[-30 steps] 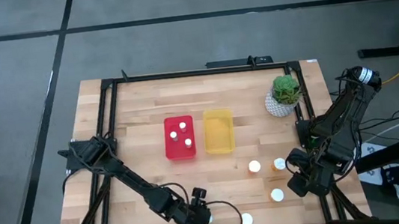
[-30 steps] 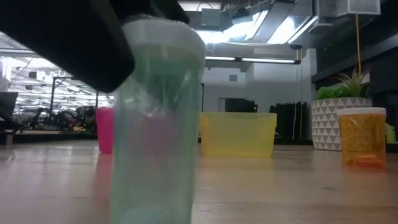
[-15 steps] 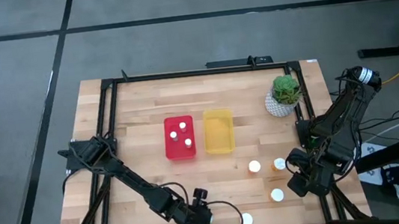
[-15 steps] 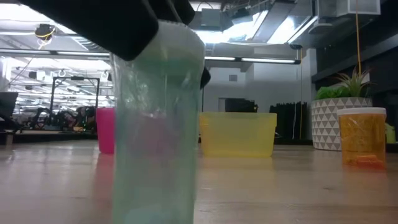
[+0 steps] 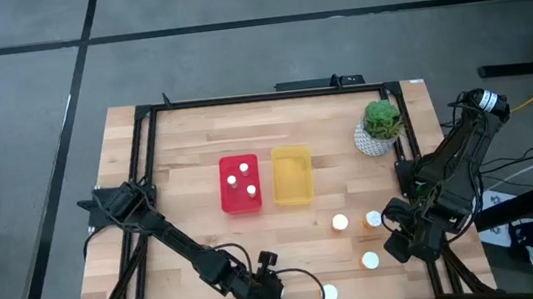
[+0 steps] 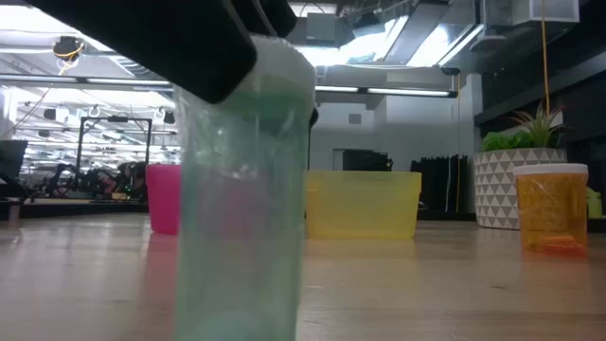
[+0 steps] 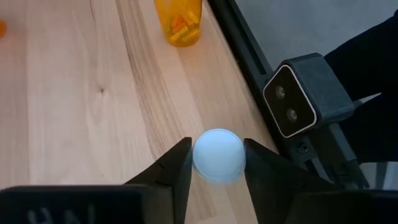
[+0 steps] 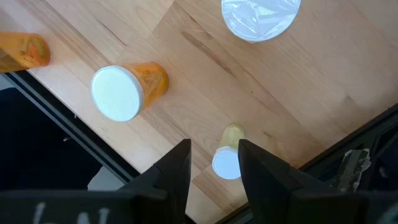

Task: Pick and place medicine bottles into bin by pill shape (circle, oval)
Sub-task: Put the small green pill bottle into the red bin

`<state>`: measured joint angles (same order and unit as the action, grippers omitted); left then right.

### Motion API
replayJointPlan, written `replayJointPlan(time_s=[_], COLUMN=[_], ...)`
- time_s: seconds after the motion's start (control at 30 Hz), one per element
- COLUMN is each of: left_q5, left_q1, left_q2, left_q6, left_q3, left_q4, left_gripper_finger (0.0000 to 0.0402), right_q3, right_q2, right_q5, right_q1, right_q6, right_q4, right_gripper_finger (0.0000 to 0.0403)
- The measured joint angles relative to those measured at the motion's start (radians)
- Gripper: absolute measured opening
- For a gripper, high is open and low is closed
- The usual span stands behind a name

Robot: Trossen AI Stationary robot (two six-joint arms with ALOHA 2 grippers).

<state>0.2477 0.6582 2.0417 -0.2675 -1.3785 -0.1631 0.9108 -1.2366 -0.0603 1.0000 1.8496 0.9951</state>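
Note:
My left gripper (image 5: pixel 265 288) is at the table's near edge, its fingers on either side of the white cap (image 7: pixel 218 155) of a clear greenish medicine bottle (image 6: pixel 244 199) that stands upright on the table. My right gripper (image 5: pixel 404 242) hangs open above the table's right near corner; a small white-capped bottle (image 8: pixel 227 160) shows below its fingers, untouched. Other bottles stand at the near right (image 5: pixel 339 223), (image 5: pixel 373 220), (image 5: pixel 370 259), (image 5: pixel 329 292). The red bin (image 5: pixel 242 198) holds three white-capped bottles beside the yellow bin (image 5: pixel 293 176). My left gripper has the bottle's white cap (image 7: pixel 205 163) between its two fingers (image 7: pixel 178 171), one on each side. The fingers come from above, pointing down. The bottle stands upright with its bottom on the table.
A potted green plant (image 5: pixel 379 124) stands at the far right. A small black camera (image 7: pixel 298 93) sits on the frame rail right beside the left gripper. An orange bottle (image 7: pixel 179 22) stands near it. A wide orange bottle (image 8: pixel 121 90) is under the right arm.
In the low view my left gripper's dark finger has moved toward the table's right, across the top of the clear bottle, and now covers the left part of its cap. The bottle still stands on the table.

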Motion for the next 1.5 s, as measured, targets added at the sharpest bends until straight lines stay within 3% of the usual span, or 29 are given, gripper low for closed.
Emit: replayJointPlan(time_s=[0.17, 0.47, 0.57, 0.77, 0.97, 1.17, 1.5], left_q5=[0.075, 0.295, 0.339, 0.343, 0.283, 0.152, -0.008], left_q1=[0.012, 0.043, 0.030, -0.053, -0.208, -0.375, -0.537], left_q2=[-0.073, -0.362, -0.464, -0.693, -0.860, -0.869, -0.862], left_q6=[0.113, 0.116, 0.102, 0.069, 0.067, 0.100, 0.146], left_q3=[0.002, 0.001, 0.034, 0.241, 0.513, 0.681, 0.781], left_q4=[-0.086, -0.514, -0.585, -0.547, -0.326, -0.141, 0.023], left_gripper_finger=[0.0102, 0.0103, 0.0104, 0.0104, 0.0107, 0.0107, 0.0107], right_q3=[0.000, 0.000, 0.000, 0.000, 0.000, 0.000, 0.000], right_q2=[0.000, -0.001, -0.001, -0.001, -0.001, -0.001, -0.001], right_q5=[0.000, 0.000, 0.000, 0.000, 0.000, 0.000, -0.001], right_q1=[0.000, 0.000, 0.000, 0.000, 0.000, 0.000, 0.000], right_q6=[0.000, 0.000, 0.000, 0.000, 0.000, 0.000, 0.000], right_q4=[0.000, -0.003, -0.003, -0.003, -0.003, -0.003, -0.003], right_gripper_finger=[0.0135, 0.0135, 0.0135, 0.0135, 0.0135, 0.0135, 0.0135])
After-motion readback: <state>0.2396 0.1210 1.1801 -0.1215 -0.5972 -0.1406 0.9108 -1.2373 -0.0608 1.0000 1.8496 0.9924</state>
